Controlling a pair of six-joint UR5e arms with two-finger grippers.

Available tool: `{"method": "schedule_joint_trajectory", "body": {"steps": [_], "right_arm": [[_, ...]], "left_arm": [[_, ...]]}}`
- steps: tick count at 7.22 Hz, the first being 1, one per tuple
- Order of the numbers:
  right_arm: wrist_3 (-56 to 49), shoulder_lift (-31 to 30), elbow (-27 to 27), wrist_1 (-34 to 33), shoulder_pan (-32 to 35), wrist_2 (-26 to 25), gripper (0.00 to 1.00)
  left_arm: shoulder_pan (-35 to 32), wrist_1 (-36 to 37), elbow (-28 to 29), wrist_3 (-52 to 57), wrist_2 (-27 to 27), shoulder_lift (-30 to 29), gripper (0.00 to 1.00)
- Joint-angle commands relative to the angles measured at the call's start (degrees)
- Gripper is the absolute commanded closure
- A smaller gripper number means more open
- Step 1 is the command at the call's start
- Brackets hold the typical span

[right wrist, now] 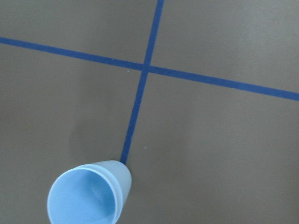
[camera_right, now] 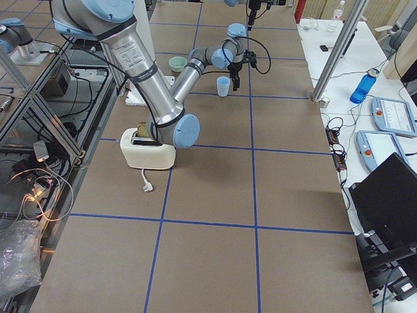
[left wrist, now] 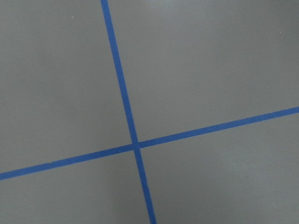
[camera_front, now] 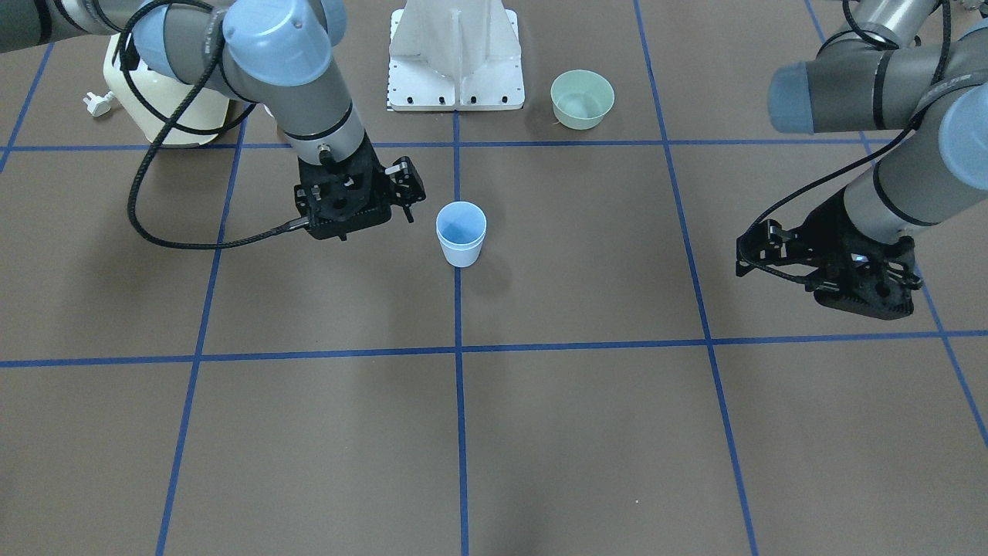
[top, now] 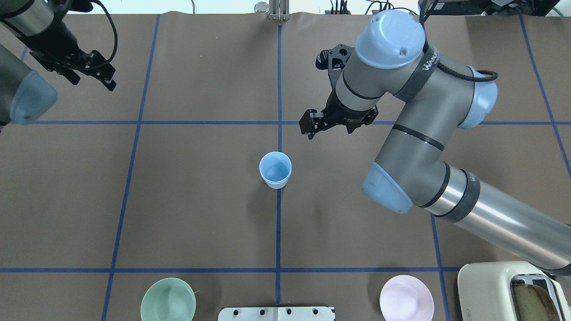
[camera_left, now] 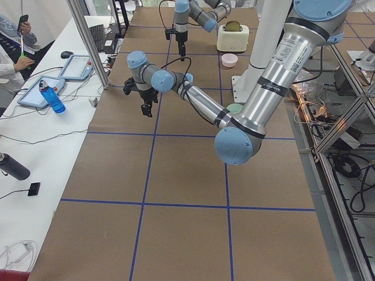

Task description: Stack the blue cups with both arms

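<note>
Because the wrist of the right arm point(top: 415, 133) covers part of them, the right jaws are hard to see in full. From overhead they look spread apart, and they hold nothing. They hang over the surface point(top: 200, 200), a little toward the far edge from the middle and just right of the middle blue tape line point(top: 279, 223). The left jaws, at the tip of the left arm point(top: 11, 76), are spread apart too and are empty. They are up by the far left corner.

A black strap point(top: 426, 69) on the right arm has white letters that start "WAN". The rest curls out of sight.

The blue cups point(top: 275, 169) stand upright in the middle of the surface, on the tape line, apart from both jaws. Only one cup shape shows. A thin second line runs under its rim, but I cannot tell if that is one cup inside the other. The right wrist view cuts the cup off at the bottom. The left wrist view shows only the brown surface and two crossing tape lines.

Along the near edge, a green bowl point(top: 168, 305) sits left of the white base point(top: 276, 313) and a pink bowl point(top: 406, 303) sits right of it. All three are cut off. A cream toaster point(top: 490, 290) fills the near right corner, with something brown in its slot.
</note>
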Motion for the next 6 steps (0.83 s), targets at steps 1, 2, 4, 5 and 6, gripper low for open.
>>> {"method": "schedule_joint_trajectory", "body": {"steps": [1,2,4,5,6], "right_arm": [[-1.8,-2.9,0.0,0.1,5.3,0.2,0.0],[-1.7,-3.1,-0.1,0.2,8.1,0.2,0.0],[-3.0,-5.3,-0.4,0.1,13.1,0.9,0.0],[-5.6,-7.8,-0.4,-0.4,17.4,2.9,0.0],[-11.1,-10.8,-0.5,-0.9,22.8,7.7,0.0]], "left_arm": [[-4.5,3.3,1.6,10.7,0.0,1.0,0.02],[-7.1,4.5,1.8,15.9,0.0,2.5,0.02],[-10.5,4.5,1.9,20.9,-0.1,5.8,0.02],[-13.1,4.5,3.1,24.6,-0.1,7.3,0.02],[-15.7,4.5,5.3,29.6,0.0,8.3,0.02]]}}
